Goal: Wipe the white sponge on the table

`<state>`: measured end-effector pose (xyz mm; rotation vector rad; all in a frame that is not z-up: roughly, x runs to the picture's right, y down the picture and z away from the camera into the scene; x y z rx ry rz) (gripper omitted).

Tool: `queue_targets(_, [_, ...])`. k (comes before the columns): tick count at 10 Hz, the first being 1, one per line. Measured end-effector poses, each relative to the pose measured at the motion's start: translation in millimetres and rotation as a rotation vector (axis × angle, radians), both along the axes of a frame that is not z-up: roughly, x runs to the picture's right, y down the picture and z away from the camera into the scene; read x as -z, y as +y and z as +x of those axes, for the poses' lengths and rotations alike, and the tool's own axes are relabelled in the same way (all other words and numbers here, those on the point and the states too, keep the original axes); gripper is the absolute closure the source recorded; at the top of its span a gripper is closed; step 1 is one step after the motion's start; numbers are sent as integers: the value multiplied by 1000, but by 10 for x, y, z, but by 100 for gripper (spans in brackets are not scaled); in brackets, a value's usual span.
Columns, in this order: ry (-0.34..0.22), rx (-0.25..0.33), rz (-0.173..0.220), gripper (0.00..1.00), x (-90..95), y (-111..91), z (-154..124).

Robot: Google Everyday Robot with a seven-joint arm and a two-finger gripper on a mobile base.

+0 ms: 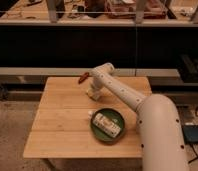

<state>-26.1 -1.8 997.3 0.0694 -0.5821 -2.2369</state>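
Wooden table (62, 130), gripper (93, 93) low at far side (sponge apparently hidden) — plate (108, 124) nearby

Robot arm (123, 94): white, extended from the bulky base segment at lower right, rising leftward to a bent elbby joint near the far edge of the table (62, 125). From there the wrist turns downward. Gripper (93, 92): lowered close to the table top, near its far edge.
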Motion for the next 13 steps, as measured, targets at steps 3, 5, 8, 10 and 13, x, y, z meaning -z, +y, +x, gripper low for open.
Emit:
queue_targets(3, [-39,26,21,66,-12,-148,-418])
queue_targets(5, [-87,58,23,66,68,-92,-714])
queue_targets(8, [-185,112,11,66,319,143,-1103])
queue_targets(10, [-237,119,9,66,522,248,-1181])
queue_targets(13, [-280,127,-6,66,767,467,-1093])
